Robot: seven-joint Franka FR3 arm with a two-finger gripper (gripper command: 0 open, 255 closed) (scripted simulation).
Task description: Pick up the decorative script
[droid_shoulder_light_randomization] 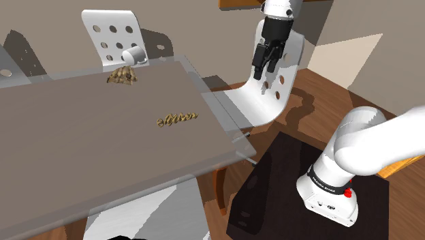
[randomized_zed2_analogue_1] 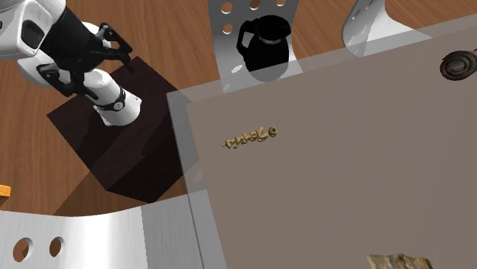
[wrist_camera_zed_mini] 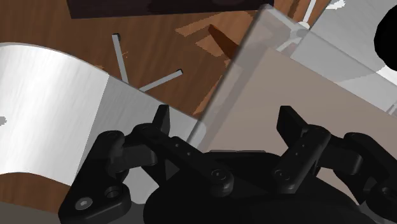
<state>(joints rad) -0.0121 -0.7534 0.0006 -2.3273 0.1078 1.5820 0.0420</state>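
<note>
The all-black two-finger gripper (droid_shoulder_light_randomization: 265, 68) is hanging high in the upper right of the shoulder view, off the desk's edge and over a white perforated curved chair (droid_shoulder_light_randomization: 272, 95). Its fingers (wrist_camera_zed_mini: 162, 122) are standing wide apart and gripping nothing. The small golden-brown cursive script ornament (droid_shoulder_light_randomization: 177, 119) is lying flat near the middle of the grey-brown desk (droid_shoulder_light_randomization: 82, 143), well apart from the gripper. In the second exterior view the ornament (randomized_zed2_analogue_1: 251, 137) is sitting left of centre, near the desk's (randomized_zed2_analogue_1: 344, 191) left edge. To my eye, the approach is what counts here. The arm should be carrying the hand across until it is directly above the piece, turning the fingers to straddle its narrow width, and dropping low, since it looks thin and flat. The lettering is too fine to read, and I cannot judge its thickness. A lumpy brown object (droid_shoulder_light_randomization: 122, 76) is resting at the desk's far side, cut off at the second exterior view's bottom edge, and I cannot say what it is.
</note>
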